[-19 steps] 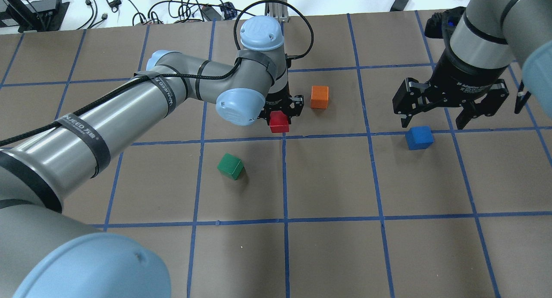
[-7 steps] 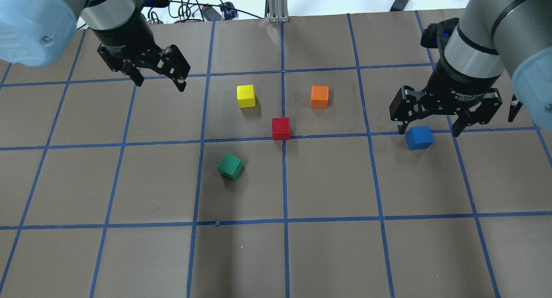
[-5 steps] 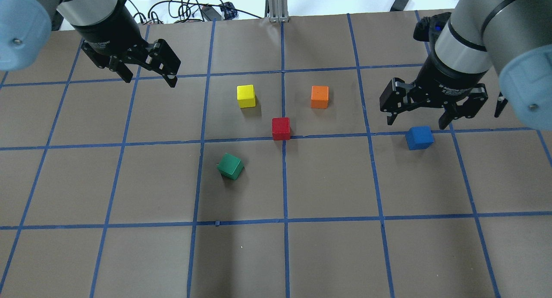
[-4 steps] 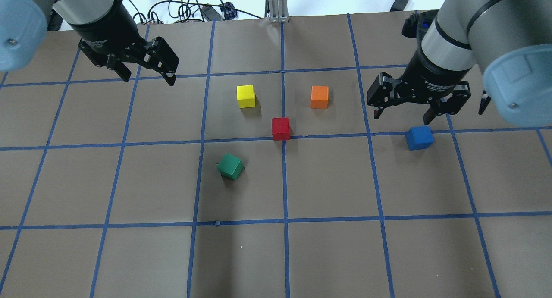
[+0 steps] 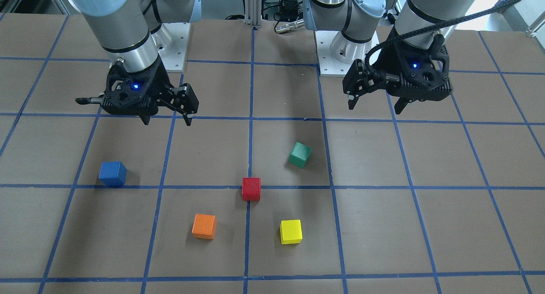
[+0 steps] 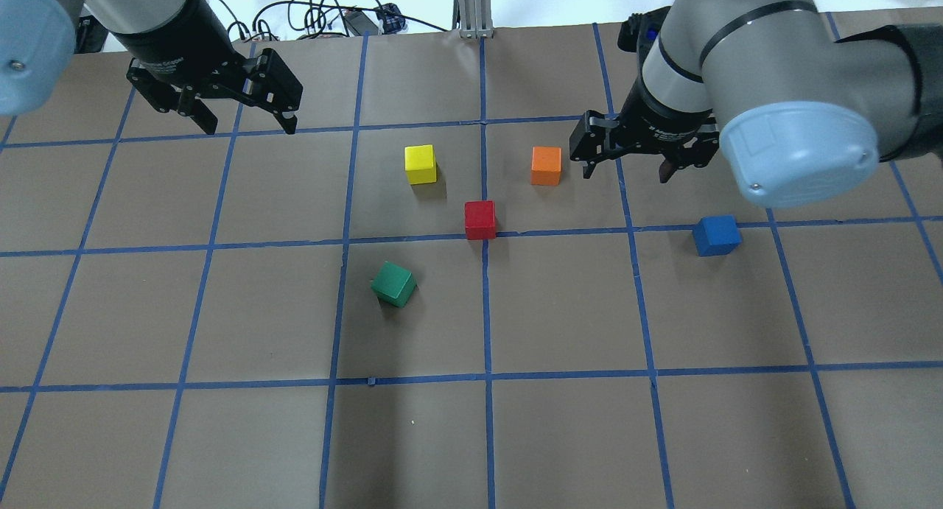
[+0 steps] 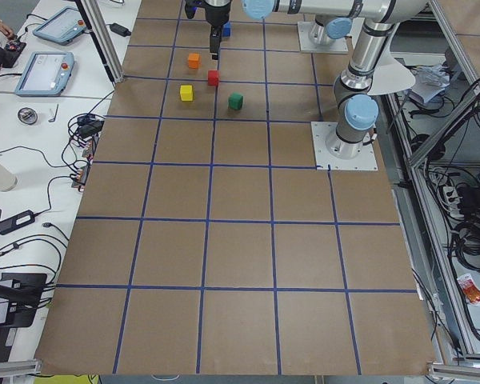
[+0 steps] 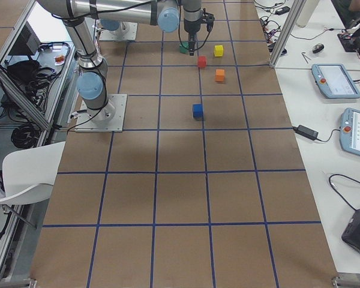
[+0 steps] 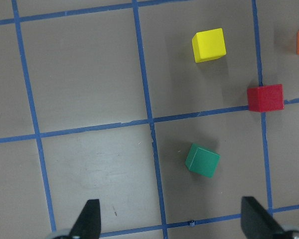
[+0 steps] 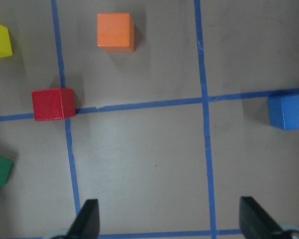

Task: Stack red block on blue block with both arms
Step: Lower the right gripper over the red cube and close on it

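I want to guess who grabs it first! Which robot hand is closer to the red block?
Right. The right hand hangs beside the orange block, near the red block. The left hand is farther off, past the yellow block.

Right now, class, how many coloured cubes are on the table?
5. The yellow block and orange block lie farthest from the robot; the red block sits nearer, between them; the green block nearer still; the blue block alone on the robot's right. None appears hidden.
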Robot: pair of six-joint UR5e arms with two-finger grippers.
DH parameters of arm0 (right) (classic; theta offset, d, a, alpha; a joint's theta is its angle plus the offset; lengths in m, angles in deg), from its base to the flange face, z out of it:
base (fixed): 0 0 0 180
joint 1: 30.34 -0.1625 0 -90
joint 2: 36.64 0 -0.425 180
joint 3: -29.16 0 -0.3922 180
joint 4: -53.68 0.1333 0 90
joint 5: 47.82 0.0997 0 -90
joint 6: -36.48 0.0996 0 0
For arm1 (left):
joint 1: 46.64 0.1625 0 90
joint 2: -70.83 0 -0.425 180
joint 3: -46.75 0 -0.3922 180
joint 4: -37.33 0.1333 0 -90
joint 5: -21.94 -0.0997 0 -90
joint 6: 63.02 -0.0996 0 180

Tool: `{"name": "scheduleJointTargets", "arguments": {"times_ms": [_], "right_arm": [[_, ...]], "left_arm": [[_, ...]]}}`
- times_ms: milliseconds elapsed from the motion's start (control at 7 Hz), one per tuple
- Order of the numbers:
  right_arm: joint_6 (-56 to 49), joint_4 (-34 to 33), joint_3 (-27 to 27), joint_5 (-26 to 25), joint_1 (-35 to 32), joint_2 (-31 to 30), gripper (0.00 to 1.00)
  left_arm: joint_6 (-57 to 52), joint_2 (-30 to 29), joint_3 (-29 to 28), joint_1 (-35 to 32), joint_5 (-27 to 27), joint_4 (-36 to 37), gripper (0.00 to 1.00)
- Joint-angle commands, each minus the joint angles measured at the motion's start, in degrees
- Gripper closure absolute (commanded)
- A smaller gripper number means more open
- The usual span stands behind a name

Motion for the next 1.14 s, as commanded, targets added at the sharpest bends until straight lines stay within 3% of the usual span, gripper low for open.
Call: {"name": "scheduleJointTargets", "arguments": {"times_ms": [0, 286, 1000], "right_arm": [[0.8, -7.2, 0.2, -3.6, -5.6, 5.4, 0.00], [1.2, -13.7, 0.6, -3.2, -6.2, 9.8, 0.00], [11.4, -13.8, 9.1, -2.7, -13.5, 22.4, 0.00]], "left_arm": [[1.2, 0.2, 0.6, -0.1, -1.4, -1.1, 0.00], [1.2, 0.4, 0.5, -0.2, -1.4, -1.2, 0.00], [1.1, 0.4, 1.0, -0.2, -1.5, -1.2, 0.00]]}}
